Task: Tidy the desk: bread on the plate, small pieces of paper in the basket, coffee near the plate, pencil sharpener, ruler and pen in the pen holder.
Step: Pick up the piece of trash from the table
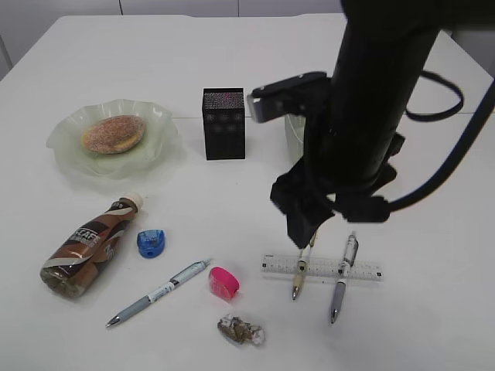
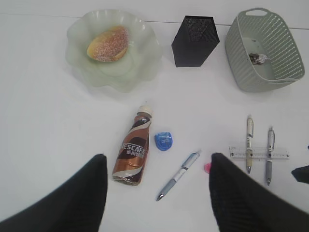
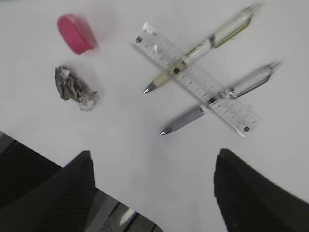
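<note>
Right gripper (image 3: pixel 152 193): jaws spread, nothing grasped, poised above two pens crossing the ruler (image 3: pixel 195 79), likely lining up a pick. Crumpled paper wad (image 3: pixel 74 88) left of it. Left gripper (image 2: pixel 159 193): released, empty, coffee bottle (image 2: pixel 133 152) just ahead.

Matte black, thick cylindrical arm (image 1: pixel 379 100); glossy black cables looping beside it; broad, finely ribbed black fingers (image 3: pixel 251 193) tapering to blunt points.
</note>
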